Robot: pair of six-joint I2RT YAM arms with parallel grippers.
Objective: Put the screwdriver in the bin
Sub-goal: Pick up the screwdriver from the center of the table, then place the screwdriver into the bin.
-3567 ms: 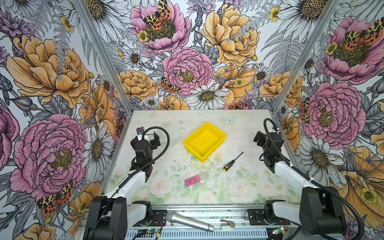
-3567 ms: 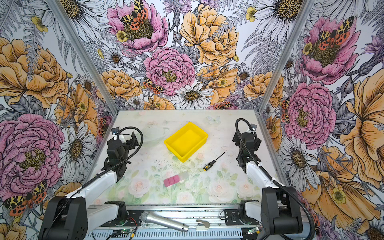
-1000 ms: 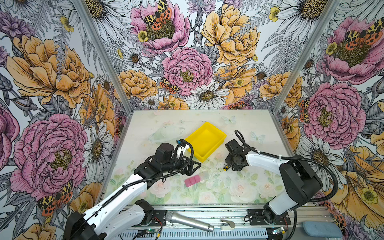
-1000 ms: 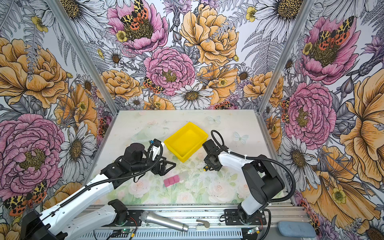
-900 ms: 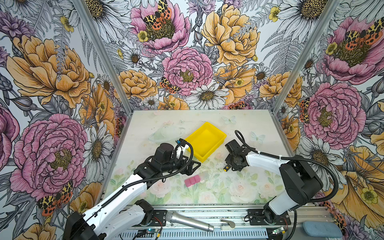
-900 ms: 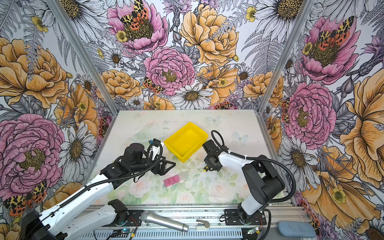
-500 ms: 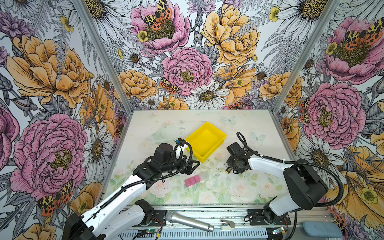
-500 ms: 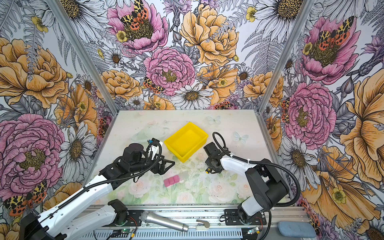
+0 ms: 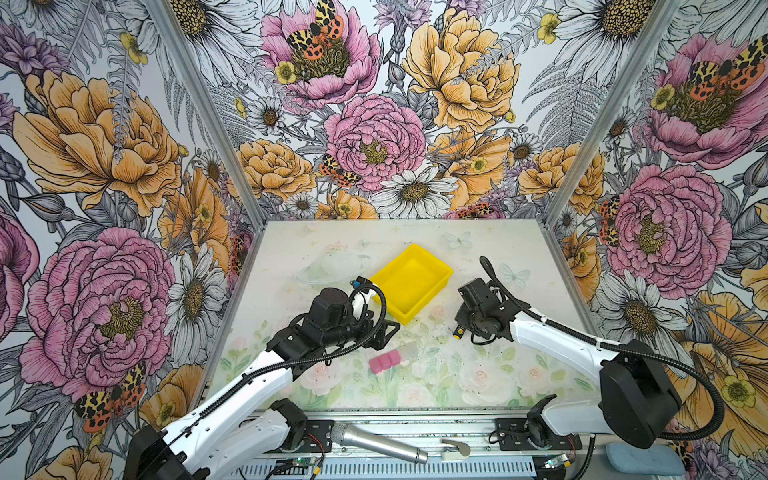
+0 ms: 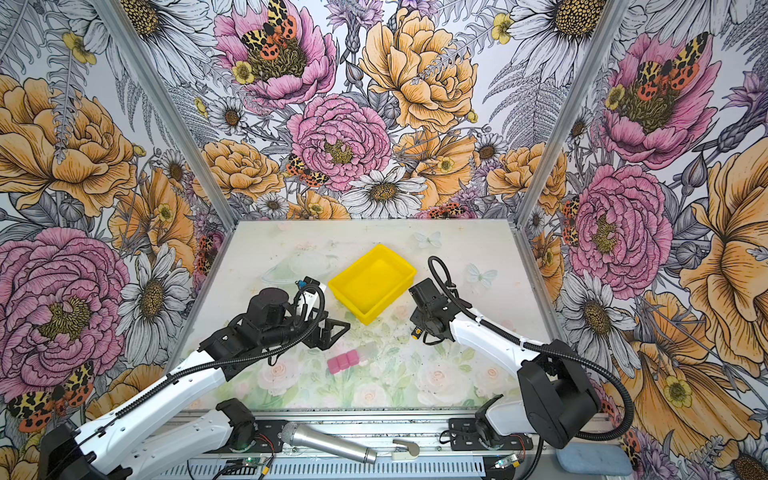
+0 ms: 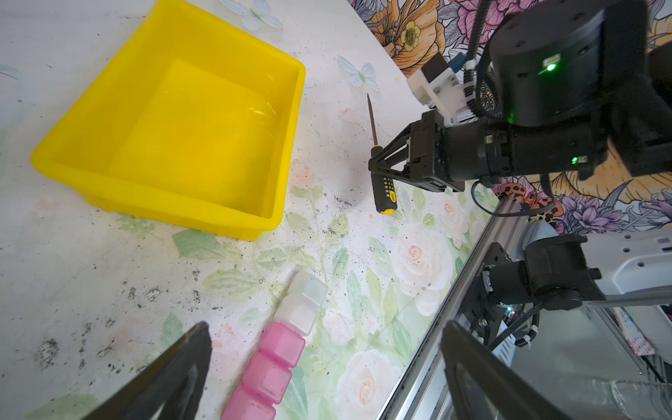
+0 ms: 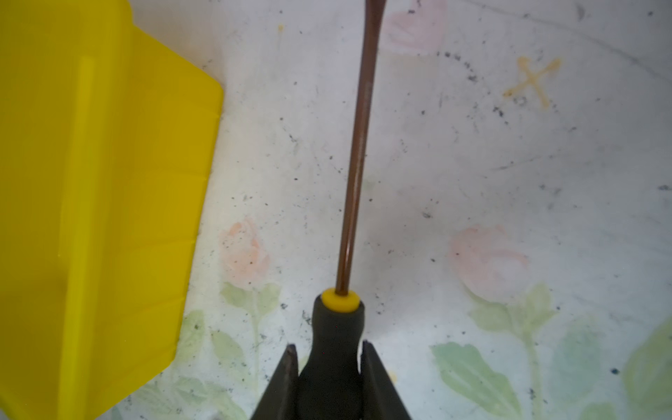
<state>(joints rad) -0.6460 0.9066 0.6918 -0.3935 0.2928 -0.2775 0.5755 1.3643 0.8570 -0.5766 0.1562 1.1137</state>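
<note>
Beside the yellow bin [image 9: 428, 301], on its side towards the right arm, the screwdriver [image 12: 336, 327] is gripped by the right gripper [image 12: 329, 351]. Its jaws are clenched on the black handle. The thin shaft is pointed away from the wrist, along the bin's wall but apart from it. Whether the tool is clear of the bench [image 9: 457, 382] cannot be told. The left gripper [image 9: 386, 332] is held with jaws released and spread wide, near a row of pink and white blocks [image 11: 280, 349].
</note>
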